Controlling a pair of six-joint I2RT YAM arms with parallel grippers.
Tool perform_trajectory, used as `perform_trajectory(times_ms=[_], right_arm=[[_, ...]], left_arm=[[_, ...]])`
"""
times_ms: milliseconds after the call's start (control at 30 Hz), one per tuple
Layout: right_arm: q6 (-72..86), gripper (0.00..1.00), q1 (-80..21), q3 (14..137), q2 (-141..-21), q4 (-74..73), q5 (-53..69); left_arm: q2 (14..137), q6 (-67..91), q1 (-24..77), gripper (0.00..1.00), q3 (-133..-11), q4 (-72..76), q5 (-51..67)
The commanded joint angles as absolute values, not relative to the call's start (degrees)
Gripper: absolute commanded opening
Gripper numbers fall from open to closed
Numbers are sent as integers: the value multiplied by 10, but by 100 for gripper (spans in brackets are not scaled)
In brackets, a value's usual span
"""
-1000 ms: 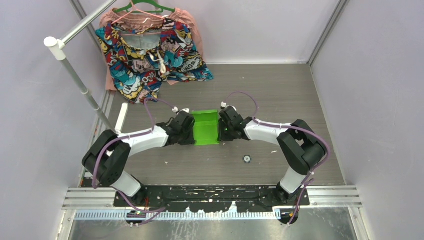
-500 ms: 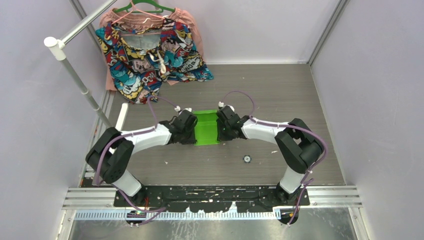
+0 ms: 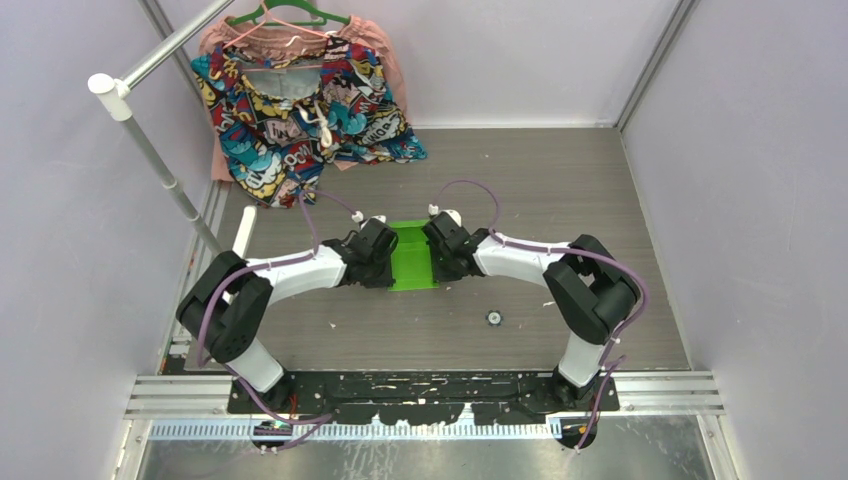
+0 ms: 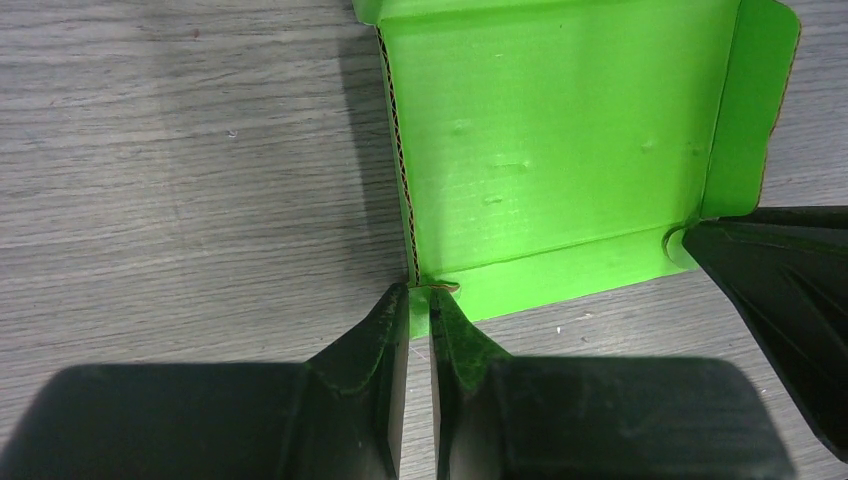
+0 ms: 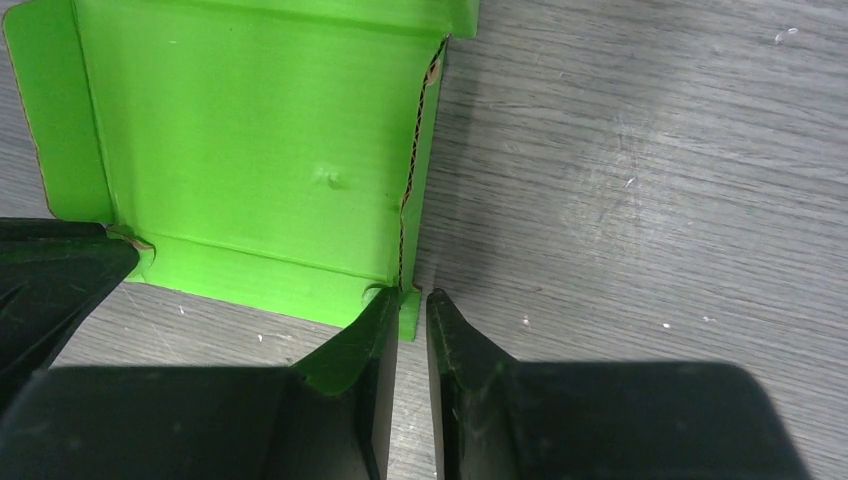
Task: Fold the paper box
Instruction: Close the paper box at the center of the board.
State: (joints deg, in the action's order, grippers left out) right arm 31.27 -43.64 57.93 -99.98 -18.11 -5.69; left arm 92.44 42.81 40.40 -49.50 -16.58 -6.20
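The paper box (image 3: 412, 256) lies about mid-tabletop. It is thin lime-green card, smooth with a few small dents, folded into a shallow open tray. Its floor (image 4: 560, 150) is flat, the two side walls stand up, and a low strip is creased along the near side. The cut edges show fine corrugation. A rounded tab (image 4: 752, 110) stands at one corner.

The left fingers (image 4: 385, 340) are black, wedge-shaped and nearly pressed together. They stand slightly open around the near end of the box's left wall. The right fingers (image 5: 460, 340) are just as narrow and stand slightly open around the near end of its right wall (image 5: 418, 180), so both arms flank the box closely.

The tabletop (image 3: 560, 190) around the box is grey wood-grain laminate, scuffed and flecked with white. It is bare on the box's far and right sides. A small dark round object (image 3: 493, 318) sits near the box, to its near right. Well beyond the box's far-left corner, a colourful comic-print garment (image 3: 300, 110) hangs from a pink hanger (image 3: 285, 14). A white rail (image 3: 150, 140) slants beside it.
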Motion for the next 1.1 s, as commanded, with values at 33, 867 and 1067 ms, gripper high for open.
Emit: perform_trajectory(times_ms=[33,867,1067], right_arm=[[297,22,-451,596,-1020,-221,-95],[300,21,-479,602,-1047,-243,-127],[301,21,-484,603,-1055,-244,-129]], left_arm=[[937,417,410,14,-502,-174,-64],[938,423,412,13,-466,-160,-61],[937,431,413,13,-454,-153,-57]])
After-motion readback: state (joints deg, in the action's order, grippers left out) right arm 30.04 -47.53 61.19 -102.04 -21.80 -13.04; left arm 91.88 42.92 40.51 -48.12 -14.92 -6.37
